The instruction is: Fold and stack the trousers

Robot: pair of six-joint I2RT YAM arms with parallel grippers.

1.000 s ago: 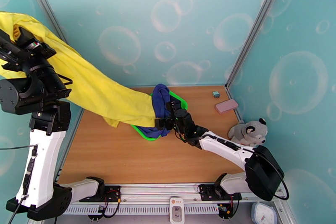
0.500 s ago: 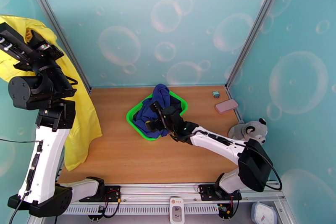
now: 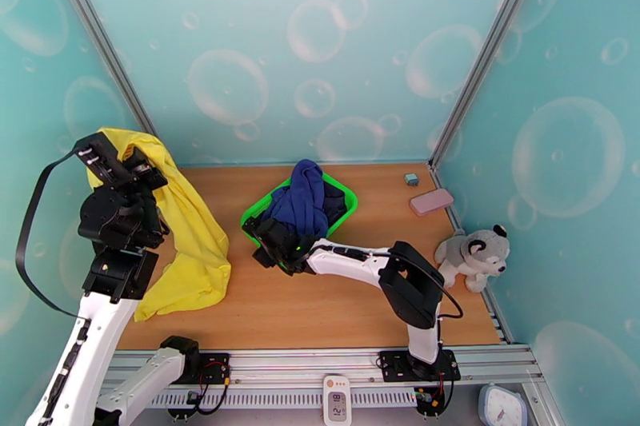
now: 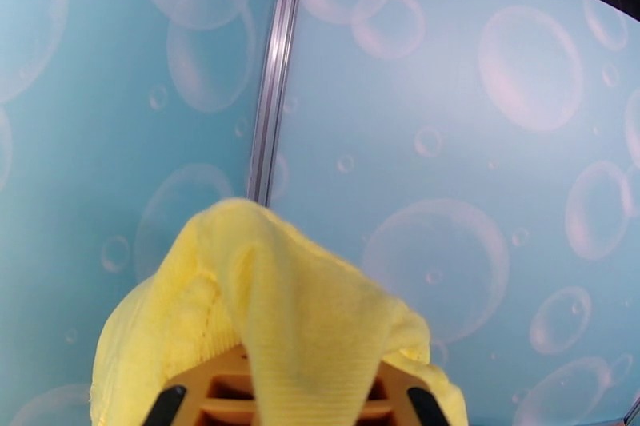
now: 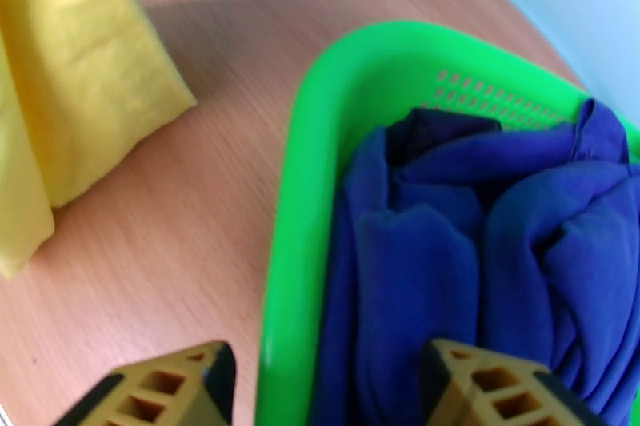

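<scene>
Cloth is pinched in the left claw (image 4: pixel 294 408), which is closed tight on the yellow trousers (image 3: pixel 192 248). The folds cover its tips, so which part it has is hard to tell. That claw is up in the air on the left side. The trousers hang down from it in a long heap that lands on the tabletop (image 3: pixel 320 304). The right claw (image 5: pixel 328 392) is low and partly open with nothing in it. The rim of the green basket (image 5: pixel 292 180) sits between its two fingers, and they do not seem to touch it. Blue clothes (image 5: pixel 448 244) are piled inside the basket. The basket is near the trousers but apart from them. A grey toy dog (image 3: pixel 478 253) sits at the right edge.
</scene>
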